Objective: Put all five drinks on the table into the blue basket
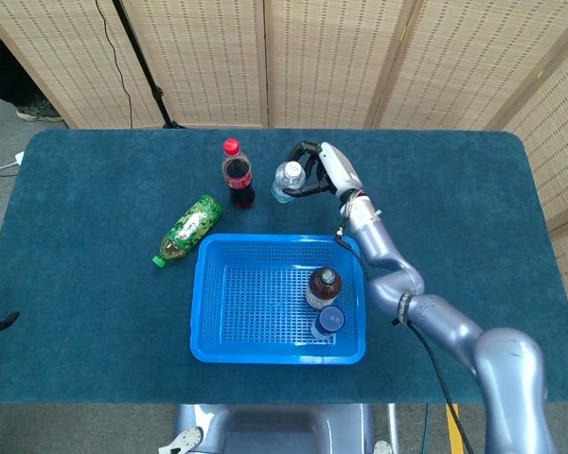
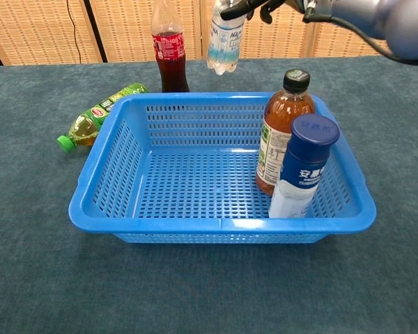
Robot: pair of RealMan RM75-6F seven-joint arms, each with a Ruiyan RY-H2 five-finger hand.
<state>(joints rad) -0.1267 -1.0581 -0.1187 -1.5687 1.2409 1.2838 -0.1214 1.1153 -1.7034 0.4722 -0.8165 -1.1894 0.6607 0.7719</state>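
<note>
A small clear plastic water bottle with a white cap is gripped near its top by the right hand, fingers wrapped around it, and is held lifted clear of the teal desk, tilted. Just left of the hand a red-capped cola bottle is standing upright; further left and nearer, a green bottle is lying on its side. Below the hand, inside the blue plastic basket, an amber tea bottle and a blue-capped white bottle are standing against the right wall
</note>
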